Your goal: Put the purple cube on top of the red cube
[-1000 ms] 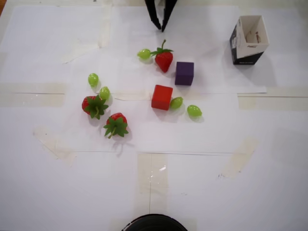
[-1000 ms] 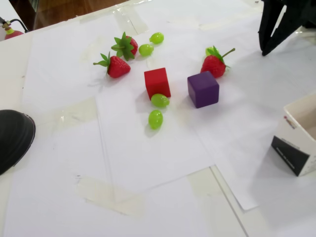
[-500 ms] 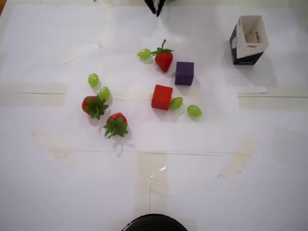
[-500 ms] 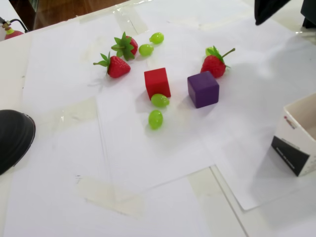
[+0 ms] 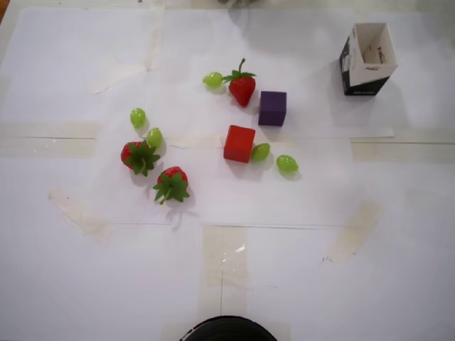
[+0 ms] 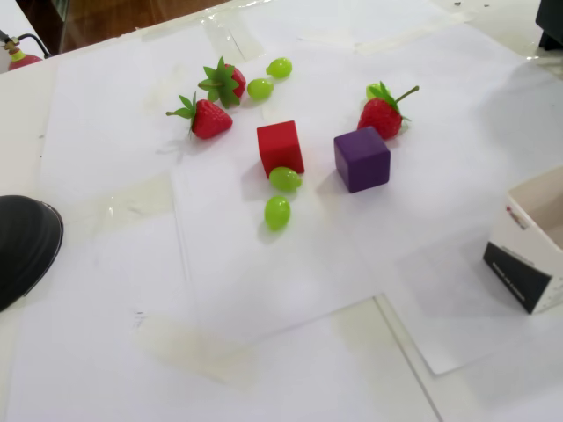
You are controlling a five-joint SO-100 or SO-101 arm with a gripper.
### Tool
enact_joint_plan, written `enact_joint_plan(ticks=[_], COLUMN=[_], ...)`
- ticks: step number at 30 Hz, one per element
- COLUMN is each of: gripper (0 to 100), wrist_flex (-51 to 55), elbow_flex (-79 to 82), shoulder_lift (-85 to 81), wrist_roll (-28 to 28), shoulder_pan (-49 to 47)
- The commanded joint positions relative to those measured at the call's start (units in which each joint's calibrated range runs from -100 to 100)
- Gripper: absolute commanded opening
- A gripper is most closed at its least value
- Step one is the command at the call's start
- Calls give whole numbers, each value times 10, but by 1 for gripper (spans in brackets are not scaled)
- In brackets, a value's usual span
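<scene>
Gripper isn't visible in either view — can't tell its opening or whether it holds anything. Only a dark rounded object shows, cut off at the overhead view's bottom edge and at the fixed view's left edge; can't identify it.

Landmark: red cube, on the white paper.
- purple cube near it, up-right in the overhead view, clear gap between, both resting flat.
- grape touching the red cube's right side.
- second grape just beyond.
- strawberry above the red cube, just left of the purple cube.
- open carton well apart, upper right; cropped by the fixed view's right edge.
</scene>
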Motion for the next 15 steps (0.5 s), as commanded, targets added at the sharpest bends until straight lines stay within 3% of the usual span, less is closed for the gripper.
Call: enact_joint_plan(ticks=[1, 10, 15], gripper=[0, 0, 0], wrist_flex=[34, 66, 37], elbow_flex=[-187, -352, -357], shoulder_lift=[118, 280, 335], wrist_roll=[0, -53, -105], shoulder_pan=[-16, -92, -148])
